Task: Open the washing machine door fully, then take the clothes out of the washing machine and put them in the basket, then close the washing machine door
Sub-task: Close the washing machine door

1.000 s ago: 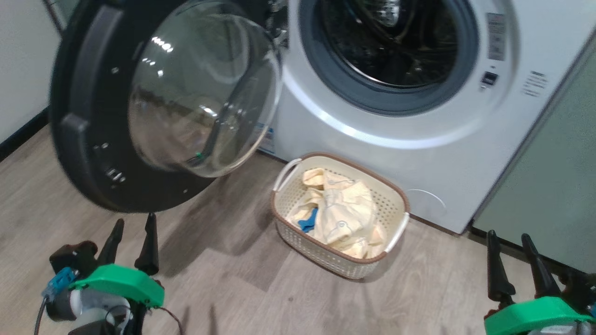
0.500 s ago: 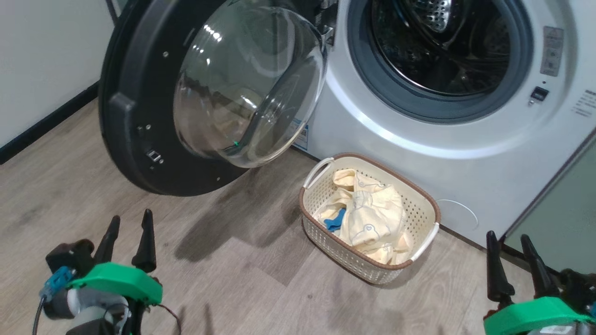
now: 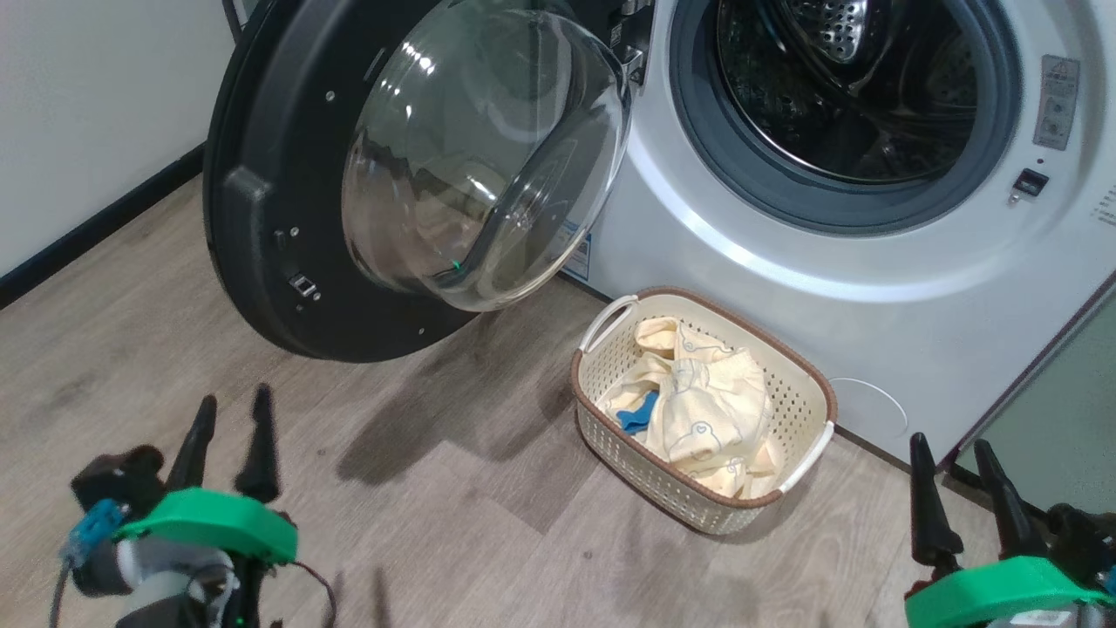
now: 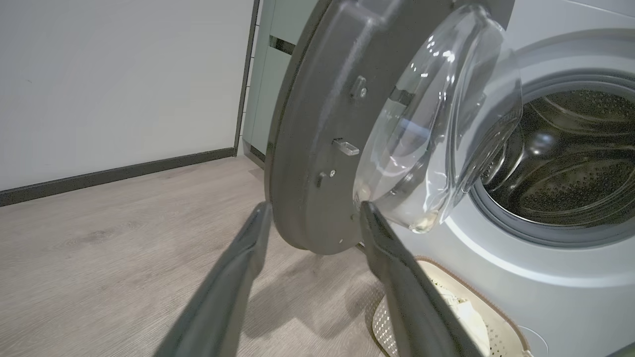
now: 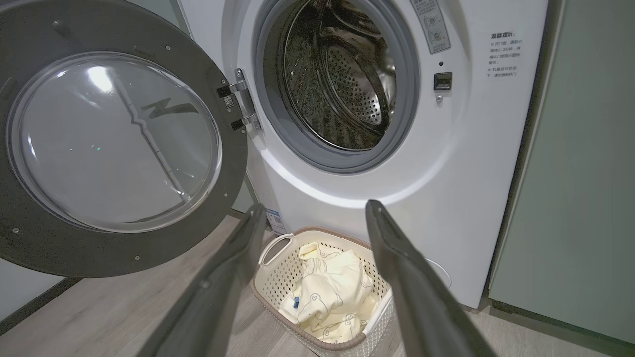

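Clothes [image 3: 697,419] of soft pale yellow cloth with faint printed outlines lie heaped in the small cream-white rectangular plastic basket [image 3: 649,475], a small blue piece [image 3: 635,414] showing at their left edge; the heap rises about to the brown rim. The basket, with perforated sides and two white handles, stands on the grey-brown wooden floor [image 3: 453,523] just in front of the white front-loading washing machine [image 3: 785,288], below its opening and a little to the left. Inside the grey rubber ring the perforated steel drum [image 3: 859,78] shows bare, dark metal. The large round washing machine door [image 3: 261,227], glossy black rim around a bulging clear glass bowl, stands swung wide open to the left of the machine, hanging on its hinge above the floor. A sage-green cabinet front [image 3: 1059,419] stands to the machine's right. The left gripper [image 3: 234,399] hangs low above the floor, near the door's lower rim but apart from it, its two long dark fingers spread with nothing between them. The right gripper [image 3: 949,440] is likewise spread wide and holds nothing, near the basket's right side, touching neither basket nor machine.
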Motion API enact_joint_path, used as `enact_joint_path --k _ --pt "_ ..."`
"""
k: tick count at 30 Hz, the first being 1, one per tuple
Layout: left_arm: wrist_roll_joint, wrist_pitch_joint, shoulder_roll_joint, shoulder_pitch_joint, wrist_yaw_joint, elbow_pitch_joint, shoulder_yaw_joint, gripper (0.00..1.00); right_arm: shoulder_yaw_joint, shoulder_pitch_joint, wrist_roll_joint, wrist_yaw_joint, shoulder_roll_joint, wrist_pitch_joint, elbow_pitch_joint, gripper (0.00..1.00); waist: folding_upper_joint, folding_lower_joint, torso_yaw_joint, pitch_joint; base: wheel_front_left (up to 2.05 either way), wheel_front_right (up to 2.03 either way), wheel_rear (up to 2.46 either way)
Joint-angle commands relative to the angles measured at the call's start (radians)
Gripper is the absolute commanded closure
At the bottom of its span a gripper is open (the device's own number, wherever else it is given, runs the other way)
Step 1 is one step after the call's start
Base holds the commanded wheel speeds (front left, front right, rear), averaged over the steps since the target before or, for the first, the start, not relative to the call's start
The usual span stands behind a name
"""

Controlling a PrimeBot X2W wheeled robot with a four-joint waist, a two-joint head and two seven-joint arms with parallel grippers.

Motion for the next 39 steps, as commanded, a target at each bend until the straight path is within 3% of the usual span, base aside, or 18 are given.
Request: enact_joint_path --k 1,6,11,18,22,26,30,39 --pt "-0.009 -0.009 0.012 -0.018 0.003 -0.042 0.045 0.99 0.02 -0.045 -0.002 0.0 -0.006 -0.01 -0.031 0.0 0.0 0.0 -0.001 0.0 0.0 0.0 0.0" --pt "-0.072 -0.009 0.011 -0.002 0.002 -0.087 0.118 1.0 0.025 -0.048 -0.001 0.0 -0.006 -0.01 -0.03 0.0 0.0 0.0 -0.01 0.004 0.0 0.0 0.0" --pt "-0.267 0.012 0.032 -0.031 0.0 -0.085 0.232 1.0 0.028 -0.048 -0.003 0.0 -0.005 -0.01 -0.033 0.0 0.0 0.0 -0.02 0.017 0.0 0.0 0.0" --pt "-0.659 0.152 0.152 -0.161 -0.001 -0.031 0.378 1.0 0.032 -0.053 -0.002 0.0 -0.011 -0.01 -0.032 0.0 0.0 0.0 -0.034 0.035 0.0 0.0 0.0" --pt "-0.822 0.262 0.242 -0.263 -0.001 0.09 0.44 1.0 0.035 -0.053 -0.002 0.0 -0.016 -0.01 -0.032 0.0 0.0 0.0 -0.04 0.041 0.0 0.0 0.0" --pt "-0.885 0.339 0.308 -0.345 0.004 0.198 0.455 1.0 0.039 -0.053 -0.002 0.0 -0.021 -0.01 -0.03 0.0 0.0 0.0 -0.046 0.042 0.0 0.0 0.0" --pt "-0.958 0.426 0.374 -0.464 0.037 0.331 0.473 1.0 0.042 -0.055 -0.002 0.0 -0.032 -0.01 -0.032 0.0 0.0 0.0 -0.053 0.049 0.0 0.0 0.0" --pt "-1.055 0.586 0.475 -0.676 0.093 0.549 0.481 1.0 0.053 -0.076 -0.006 0.0 -0.061 -0.01 -0.038 0.0 0.0 0.0 -0.081 0.097 0.0 0.0 0.0"
